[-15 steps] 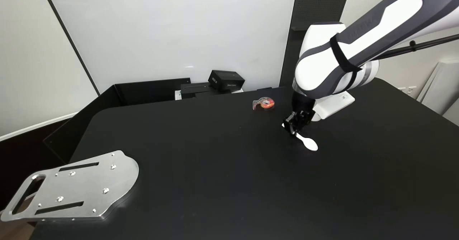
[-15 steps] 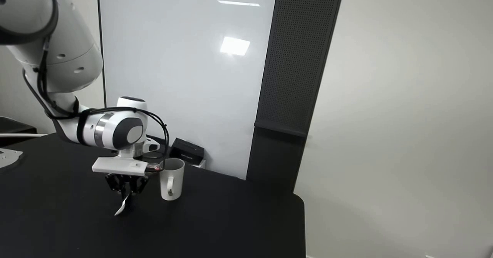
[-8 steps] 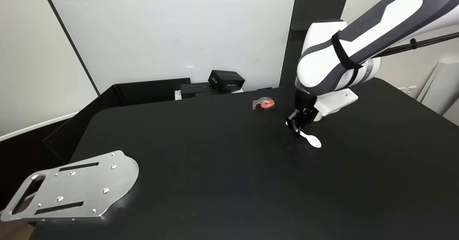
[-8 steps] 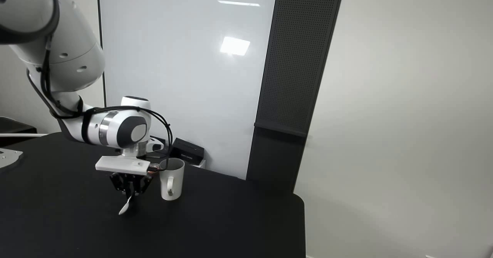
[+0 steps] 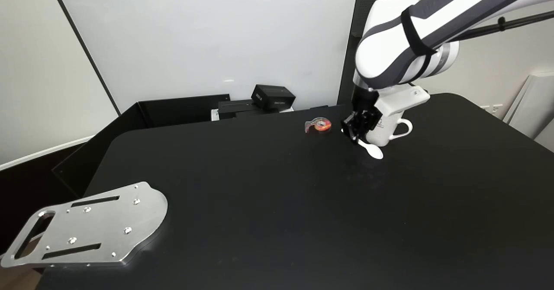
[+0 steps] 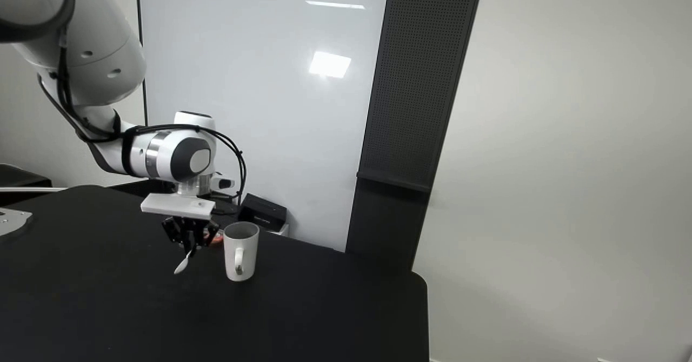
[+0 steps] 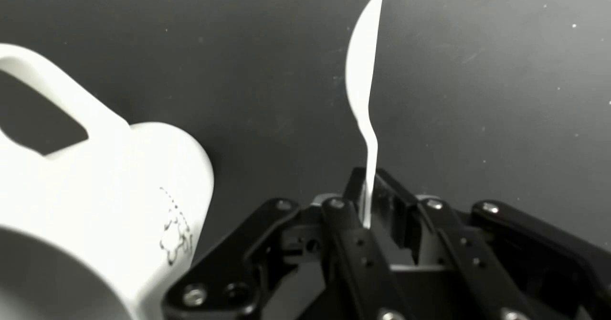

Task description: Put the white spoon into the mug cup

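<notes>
Hand (image 7: 368, 191) clenched, pointed downward.

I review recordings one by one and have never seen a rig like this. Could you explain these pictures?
The machine is a single Franka robot arm with a black two-fingered gripper. Two pictures come from cameras standing outside the robot, looking from different places; the close-up comes from a camera on its wrist.

On the black table stand or lie an upright white mug, a tape dispenser with an orange-red roll and, at the edge, a slotted metal plate.

The gripper is closed on a white spoon, gripping its handle. The spoon's bowl sticks out; it is beside the mug, not inside.
</notes>
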